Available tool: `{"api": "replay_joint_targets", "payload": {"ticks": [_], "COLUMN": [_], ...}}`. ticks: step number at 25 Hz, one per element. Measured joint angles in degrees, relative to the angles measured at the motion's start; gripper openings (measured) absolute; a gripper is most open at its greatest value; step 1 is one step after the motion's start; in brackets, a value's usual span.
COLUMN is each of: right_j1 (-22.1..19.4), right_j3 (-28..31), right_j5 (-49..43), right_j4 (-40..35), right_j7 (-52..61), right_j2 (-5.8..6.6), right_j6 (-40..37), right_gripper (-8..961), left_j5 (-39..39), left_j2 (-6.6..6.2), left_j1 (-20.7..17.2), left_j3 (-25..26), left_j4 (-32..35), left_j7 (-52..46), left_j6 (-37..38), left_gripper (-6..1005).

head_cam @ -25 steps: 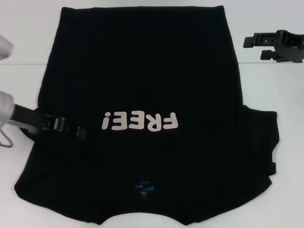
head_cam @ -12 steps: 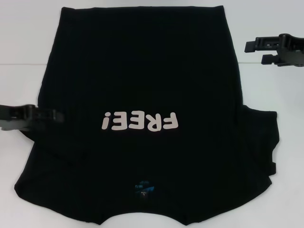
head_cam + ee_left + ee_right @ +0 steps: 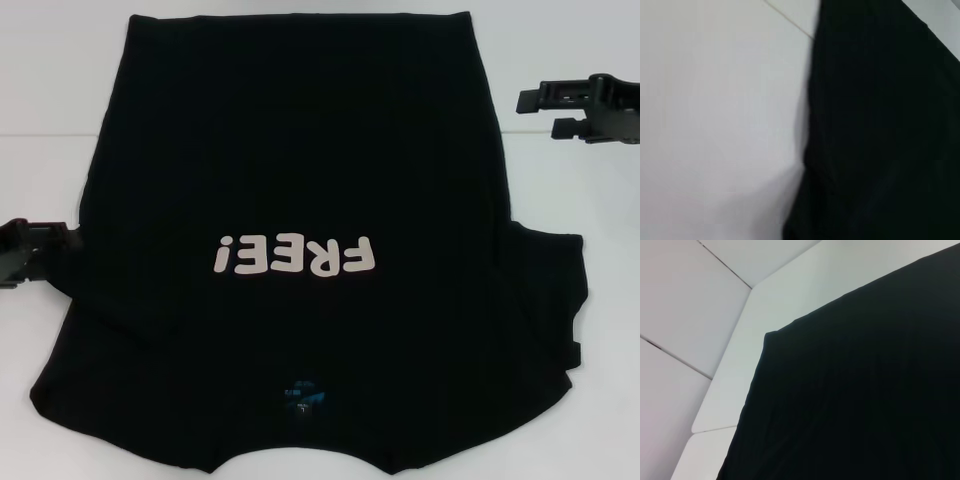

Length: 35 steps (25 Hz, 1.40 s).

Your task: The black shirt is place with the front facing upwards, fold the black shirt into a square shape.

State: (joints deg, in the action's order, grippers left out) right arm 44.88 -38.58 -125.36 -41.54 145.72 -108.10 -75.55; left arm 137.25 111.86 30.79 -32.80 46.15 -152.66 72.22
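Note:
The black shirt [image 3: 300,170] lies flat on the white table [image 3: 50,120], front up, with the off-white "FREE!" lettering [image 3: 295,256] across its middle and the blue neck label [image 3: 303,395] at the near edge. Its left side has a short bit of sleeve sticking out; one sleeve [image 3: 552,290] sticks out on the right. My left gripper [image 3: 60,245] is at the far left, just off the shirt's left edge. My right gripper [image 3: 545,112] is open and empty, above the table off the shirt's far right side. The shirt also shows in the left wrist view [image 3: 880,125] and the right wrist view [image 3: 865,400].
White table surface shows on both sides of the shirt and beyond its far hem. A seam line [image 3: 670,355] crosses the white surface in the right wrist view. Nothing else lies on the table.
My left gripper has drawn back to the left, off the shirt's left side to the table edge. My right gripper has barely moved. The shirt lies as before.

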Motion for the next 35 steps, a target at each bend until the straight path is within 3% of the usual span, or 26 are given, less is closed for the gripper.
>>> {"api": "replay_joint_targets", "payload": {"ticks": [9, 24, 35], "right_j1": [0.0, 0.0, 0.0], "right_j3": [0.2, 1.4, 1.4], "right_j5": [0.1, 0.1, -0.1], "right_j4": [0.1, 0.3, 0.6], "right_j7": [0.0, 0.1, -0.1], "right_j2": [0.00, -0.09, -0.09], "right_j6": [0.1, 0.3, 0.7], "right_gripper": [857, 857, 856], "left_j5": [0.2, 0.9, 2.0], "left_j2": [-0.25, -0.15, -0.77], "left_j1": [0.0, 0.6, 3.3], "left_j3": [0.5, 0.3, 0.2], "left_j4": [-3.3, -6.4, -9.1], "left_j7": [-0.1, -0.2, -0.2], "left_j6": [-5.9, -9.1, -10.8], "left_gripper": [723, 720, 644]}}
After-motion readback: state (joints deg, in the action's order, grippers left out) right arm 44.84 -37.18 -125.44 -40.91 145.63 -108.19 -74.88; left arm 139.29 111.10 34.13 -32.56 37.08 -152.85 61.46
